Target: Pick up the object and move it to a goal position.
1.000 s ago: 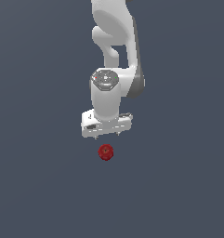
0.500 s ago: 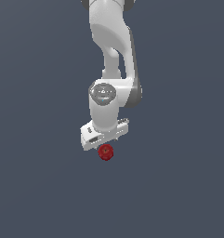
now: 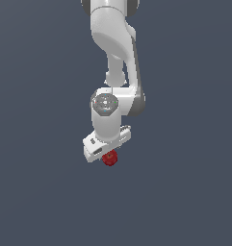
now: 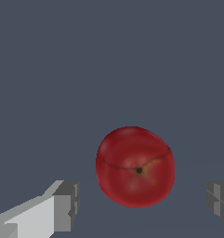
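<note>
Flat slate-grey ground (image 3: 35, 192) fills both views, with no edge, wall or marking to break it. Against it, in the exterior view, the white arm (image 3: 112, 43) comes down from the top of the picture, bends at a joint with a round grey cap, and ends in the claw (image 3: 107, 153), whose pale crossbar sits tilted, lower toward the exterior view's left. Directly under that crossbar lies the object (image 3: 109, 158), a small dark-red lumpy ball, only its top edge at the claw body so that nearly all of it shows. The wrist view looks straight onto the object (image 4: 135, 166): it is rounded and glossy red, with a dark dot at its middle and a thin curved crease running across it, and it rests on the grey ground. One grey fingertip (image 4: 66, 205) on a white finger stands to one side of it and the other fingertip (image 4: 219, 201) to the opposite side, at the picture's edge. Clear grey gaps show between each pad and the red skin, so the claw is spread wide and released, straddling the object without touching it. The ball sits closer to the first fingertip than to the second.
</note>
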`<state>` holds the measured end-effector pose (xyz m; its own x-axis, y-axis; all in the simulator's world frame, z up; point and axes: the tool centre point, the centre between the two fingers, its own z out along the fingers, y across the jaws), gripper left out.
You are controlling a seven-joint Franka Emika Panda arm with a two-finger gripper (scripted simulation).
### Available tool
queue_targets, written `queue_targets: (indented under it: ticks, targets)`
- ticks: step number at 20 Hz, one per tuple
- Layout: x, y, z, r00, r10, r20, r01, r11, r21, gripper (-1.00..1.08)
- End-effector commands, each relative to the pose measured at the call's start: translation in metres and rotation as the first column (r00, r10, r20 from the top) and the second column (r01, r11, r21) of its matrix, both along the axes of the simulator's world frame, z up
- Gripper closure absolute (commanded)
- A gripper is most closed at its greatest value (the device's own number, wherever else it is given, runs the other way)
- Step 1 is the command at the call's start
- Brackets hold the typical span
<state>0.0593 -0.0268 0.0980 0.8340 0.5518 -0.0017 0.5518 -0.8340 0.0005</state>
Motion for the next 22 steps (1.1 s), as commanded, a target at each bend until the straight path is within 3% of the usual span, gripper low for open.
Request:
queue_targets:
  ticks: [1, 22]
  targets:
    - [0.001, 0.0, -0.001, 1.0, 0.014, 0.001, -0.014, 1.0, 0.001, -0.92]
    - [0.002, 0.0, -0.052, 1.0, 0.017, 0.001, -0.017, 1.0, 0.001, -0.92]
